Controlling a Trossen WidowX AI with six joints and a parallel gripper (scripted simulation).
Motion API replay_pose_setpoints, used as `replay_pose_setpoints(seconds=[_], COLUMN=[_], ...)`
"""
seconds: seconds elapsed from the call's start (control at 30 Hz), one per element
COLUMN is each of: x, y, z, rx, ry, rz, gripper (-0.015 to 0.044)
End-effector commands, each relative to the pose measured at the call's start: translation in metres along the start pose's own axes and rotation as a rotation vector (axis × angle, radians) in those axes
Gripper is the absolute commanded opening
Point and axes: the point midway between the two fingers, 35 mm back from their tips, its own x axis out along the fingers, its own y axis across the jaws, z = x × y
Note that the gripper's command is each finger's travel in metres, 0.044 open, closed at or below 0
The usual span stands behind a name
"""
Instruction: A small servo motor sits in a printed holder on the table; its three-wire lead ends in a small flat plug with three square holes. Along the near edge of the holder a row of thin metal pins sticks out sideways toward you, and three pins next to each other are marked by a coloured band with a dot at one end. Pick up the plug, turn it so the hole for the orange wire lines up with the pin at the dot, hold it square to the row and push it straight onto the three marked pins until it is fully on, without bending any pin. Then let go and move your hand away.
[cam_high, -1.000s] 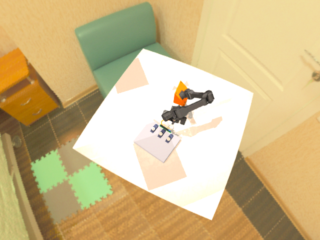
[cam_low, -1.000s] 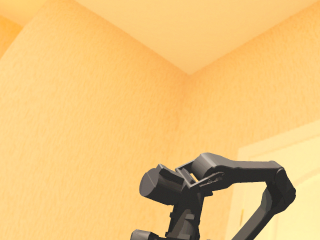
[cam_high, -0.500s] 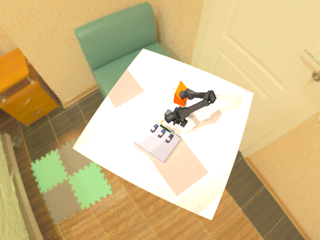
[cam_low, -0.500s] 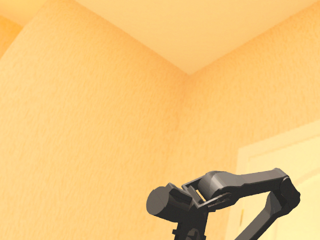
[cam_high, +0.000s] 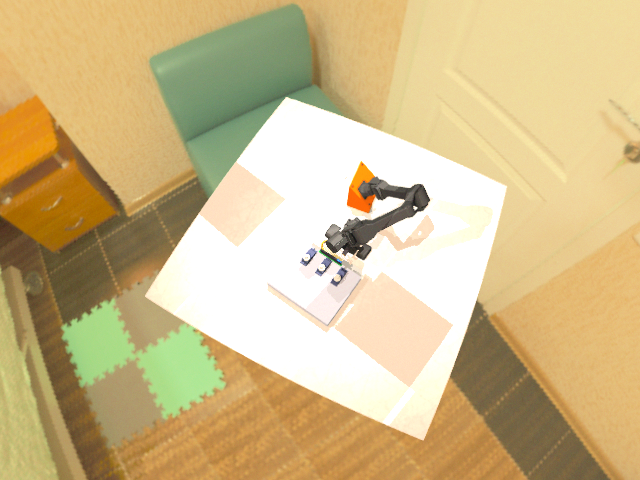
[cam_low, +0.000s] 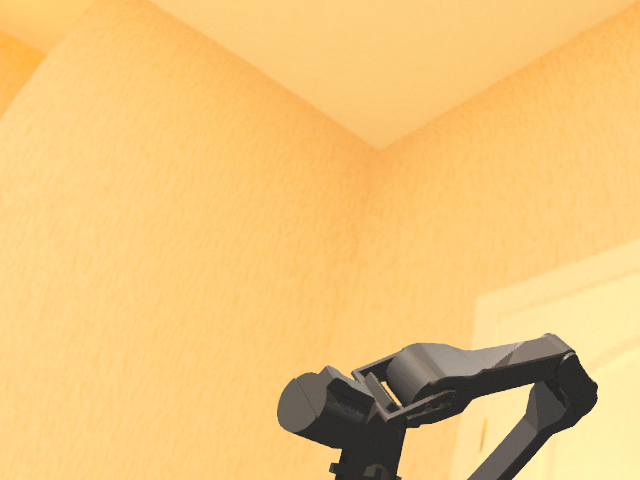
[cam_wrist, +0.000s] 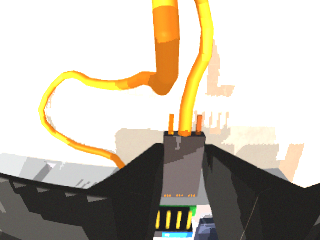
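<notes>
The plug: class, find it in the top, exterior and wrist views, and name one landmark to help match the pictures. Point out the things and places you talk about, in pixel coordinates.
Top: not visible; the gripper hides it, near the table's middle.
Exterior: not in it; the frame cuts off below the wrist joint.
Wrist: the plug (cam_wrist: 183, 167) is right of centre, low, between the fingers.
Shared landmark, top and wrist only: the pin row (cam_high: 330, 256) (cam_wrist: 173, 220).

Around my table, I see tan walls, a green chair, an orange cabinet with drawers, and a cream door. Green and brown puzzle mats lie on the brown floor. Warm yellow light fills the room.
</notes>
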Motion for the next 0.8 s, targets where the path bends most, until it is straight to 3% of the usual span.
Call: replay_pose_setpoints(seconds=[0.0,0.77], x=[0.0010,0.0000], y=[0.0015,-0.0026], z=[-0.0091,-0.0114], rx=[0.007,0.007], ry=[0.000,0.000], rz=[-0.005,-0.005], gripper=[0.0000,0.0000])
